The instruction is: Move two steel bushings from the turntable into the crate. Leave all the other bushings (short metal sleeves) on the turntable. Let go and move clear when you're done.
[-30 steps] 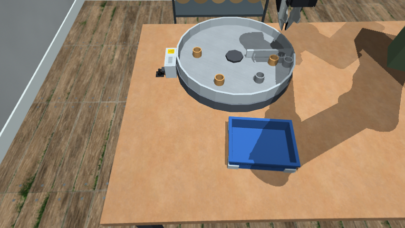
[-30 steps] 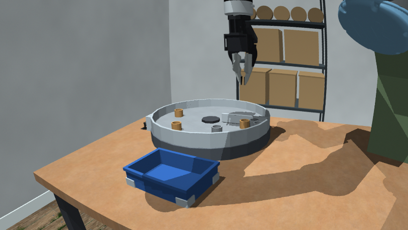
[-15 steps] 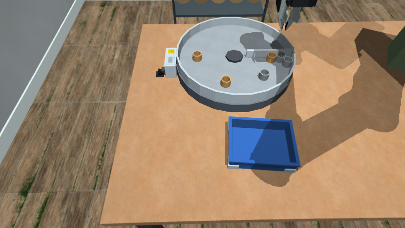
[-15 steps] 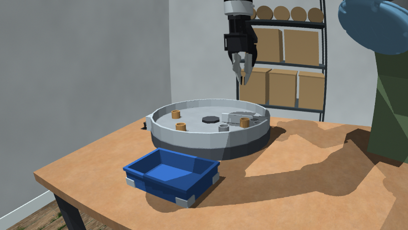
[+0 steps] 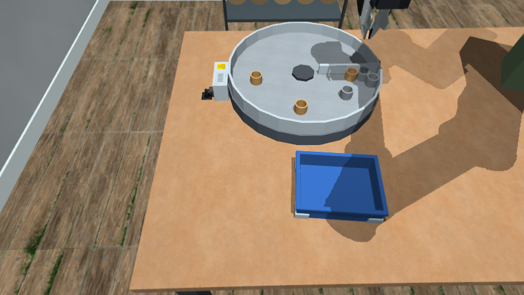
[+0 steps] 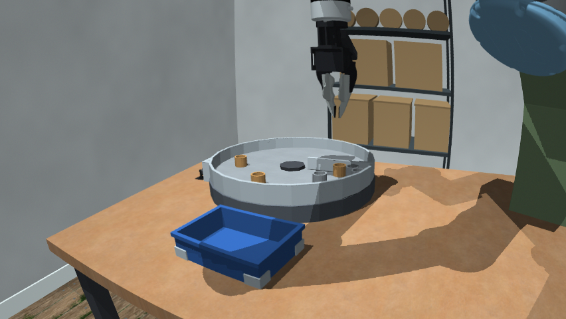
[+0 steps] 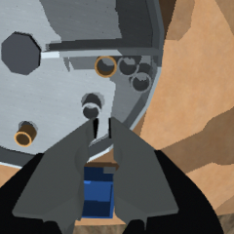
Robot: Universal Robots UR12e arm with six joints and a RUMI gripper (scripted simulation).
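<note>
steel bushings on the turntable, gripper closed and empty above the rim.

three steel bushings stand on the turntable (image 5: 256, 116): one (image 5: 345, 92) alone toward the crate side, and two, (image 5: 372, 79) and (image 5: 363, 73), touching each other against the wall in shadow. three brass bushings also stand on the disc: one (image 5: 351, 74) at the end of the grey guide bar (image 5: 331, 69) just beside the shadowed steel pair, one (image 5: 300, 106) near the front wall, one (image 5: 256, 77) near the control box (image 5: 220, 80). a dark octagonal hub (image 5: 303, 72) marks the centre. the gripper (image 6: 336, 106) hangs well above the turntable's far-right rim, jaws nearly together with nothing between them. the blue crate (image 5: 381, 194) sits on the desk (image 5: 219, 204) just in front of the turntable, holding no bushings.
</note>
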